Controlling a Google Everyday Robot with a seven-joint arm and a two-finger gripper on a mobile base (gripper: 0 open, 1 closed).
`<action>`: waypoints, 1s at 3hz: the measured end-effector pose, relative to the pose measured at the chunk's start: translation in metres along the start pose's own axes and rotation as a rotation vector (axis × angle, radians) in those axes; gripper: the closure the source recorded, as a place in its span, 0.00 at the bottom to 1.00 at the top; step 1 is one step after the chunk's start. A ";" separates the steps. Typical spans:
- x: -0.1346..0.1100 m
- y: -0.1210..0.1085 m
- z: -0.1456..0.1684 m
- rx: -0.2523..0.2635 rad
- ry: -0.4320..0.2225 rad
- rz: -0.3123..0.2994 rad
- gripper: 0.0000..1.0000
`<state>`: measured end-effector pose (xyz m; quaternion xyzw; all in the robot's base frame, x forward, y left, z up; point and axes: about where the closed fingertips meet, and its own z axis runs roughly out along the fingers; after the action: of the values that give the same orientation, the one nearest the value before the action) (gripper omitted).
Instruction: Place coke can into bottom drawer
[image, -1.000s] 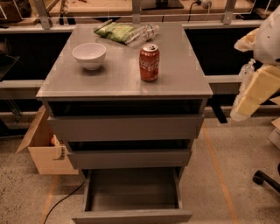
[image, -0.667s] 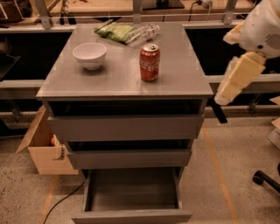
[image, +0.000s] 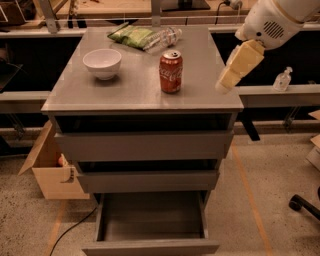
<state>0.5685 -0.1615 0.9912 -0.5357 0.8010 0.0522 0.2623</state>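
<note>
The red coke can (image: 171, 72) stands upright on the grey cabinet top (image: 130, 90), right of centre. The bottom drawer (image: 152, 220) is pulled open and looks empty inside. The gripper (image: 226, 84) hangs from the white arm (image: 272, 20) at the cabinet's right edge, to the right of the can and apart from it. Its cream fingers (image: 240, 62) point down and to the left and hold nothing.
A white bowl (image: 102, 63) sits left of the can. A green snack bag (image: 131, 36) and a clear plastic bottle (image: 164, 37) lie at the back of the top. A cardboard box (image: 50, 170) stands on the floor at the left. A small bottle (image: 282, 80) is on the right ledge.
The arm and gripper have moved left, from beyond the cabinet's right side to its right edge, nearer the can. The can and drawers have not moved.
</note>
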 end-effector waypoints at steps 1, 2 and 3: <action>-0.016 -0.029 0.031 -0.009 -0.026 0.056 0.00; -0.016 -0.029 0.031 -0.009 -0.026 0.056 0.00; -0.026 -0.035 0.041 -0.006 -0.082 0.076 0.00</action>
<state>0.6224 -0.1401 0.9749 -0.5032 0.8091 0.0864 0.2910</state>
